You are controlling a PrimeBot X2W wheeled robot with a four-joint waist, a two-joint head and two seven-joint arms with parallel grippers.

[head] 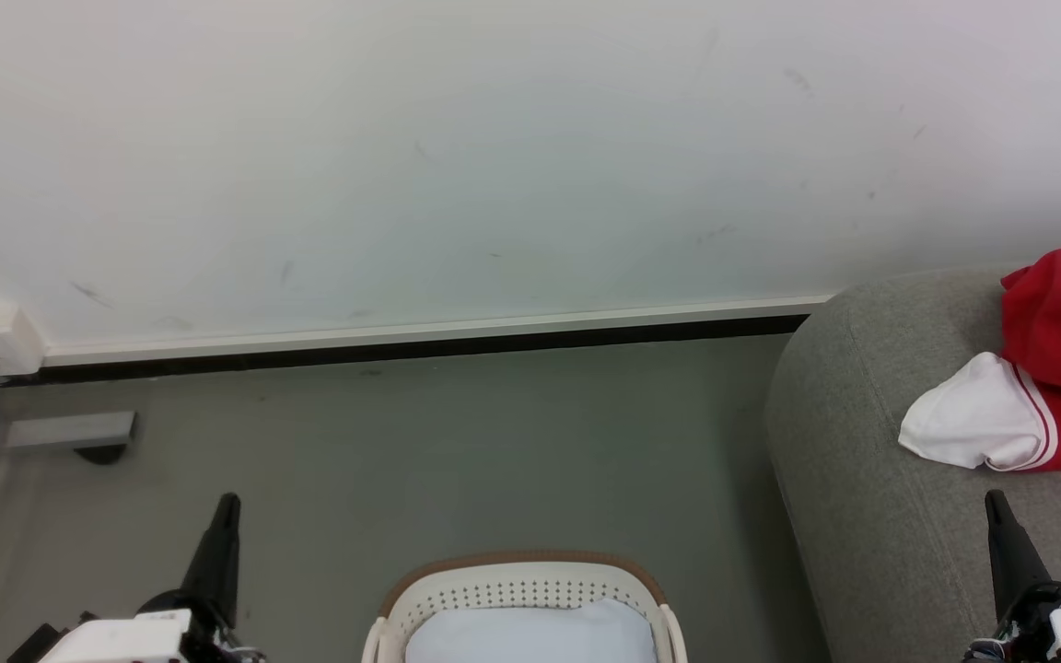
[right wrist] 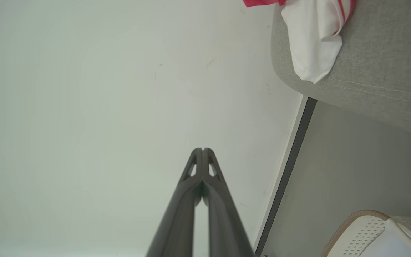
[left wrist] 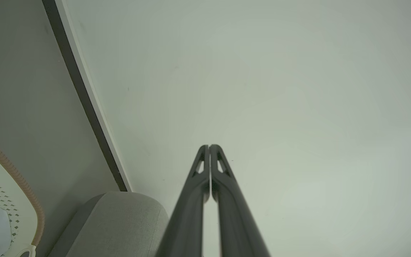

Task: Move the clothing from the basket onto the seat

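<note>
- Clothing (head: 1060, 368): the red jersey lies bunched on the seat (head: 862, 479), close to its rounded arm. In the right wrist view the white sleeve stops short of the edge of that arm.
- Basket (head: 521, 585): on the floor between the two arms, apart from the seat. Inside it you can see a pale blue-white cloth (head: 530, 635) and none of the red jersey.
- Left gripper (head: 228, 502): fingers pressed together, nothing between them, tips pointing at the wall.
- Right gripper (head: 994, 497): fingers likewise pressed together and empty. In the head view it sits low over the seat's front, near the jersey but apart from it.
- Judgement: the transfer looks done or all but done.
- Risk 1: the sleeve lies close to the arm's edge. If it goes over and its weight drags on the loose bunch, the jersey could creep off towards the floor.
- Risk 2: if you swing the right arm sideways, its fingers could snag the sleeve and pull it down.
- Risk 3: you might take the pale cloth for the task item and reach into the basket needlessly.
- Risk 4: how much of the jersey lies beyond the head view's right edge cannot be told, so treat its seating as unconfirmed.
</note>
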